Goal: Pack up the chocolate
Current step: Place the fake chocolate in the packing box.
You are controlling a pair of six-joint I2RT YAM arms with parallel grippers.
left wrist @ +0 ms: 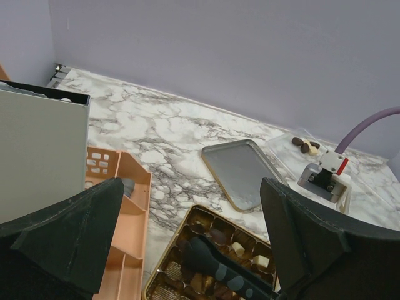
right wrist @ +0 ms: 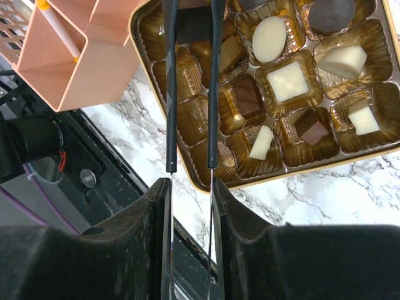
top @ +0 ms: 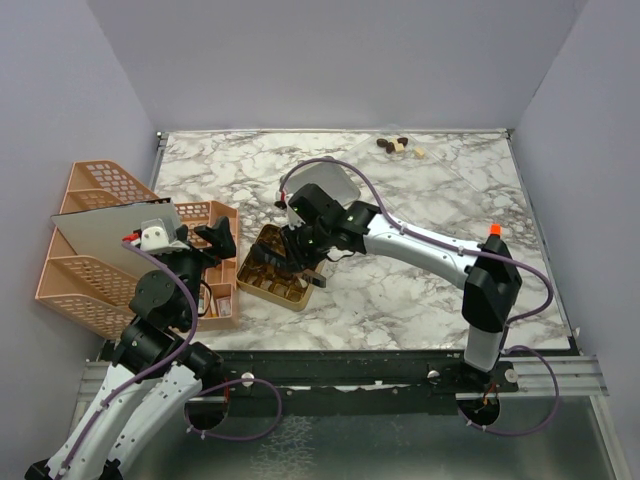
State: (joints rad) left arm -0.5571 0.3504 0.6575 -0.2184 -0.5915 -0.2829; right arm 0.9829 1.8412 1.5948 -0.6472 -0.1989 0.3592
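Observation:
The golden-brown tray [top: 252, 277] lies at the table's front left, and several of its cups hold chocolate [right wrist: 287, 81] in white and brown. More loose chocolate [top: 397, 145] lies in a small heap at the back right. My right gripper [right wrist: 189, 187] holds thin metal tongs [right wrist: 171, 94] with black tips. These reach over the tray's left cups, with a dark piece [right wrist: 194, 25] between the tips. From above, the right gripper [top: 300, 240] hangs over the tray's far side. My left gripper [left wrist: 192, 187] is open and empty, left of the tray [left wrist: 195, 212].
Peach-coloured organiser baskets [top: 100, 250] stand at the left with a grey board [left wrist: 37, 162] leaning on them; one compartment holds a white pen [right wrist: 59, 28]. The tray's lid [top: 325, 185] lies upside down behind the tray. The table's front edge [right wrist: 119, 187] runs close below the tray.

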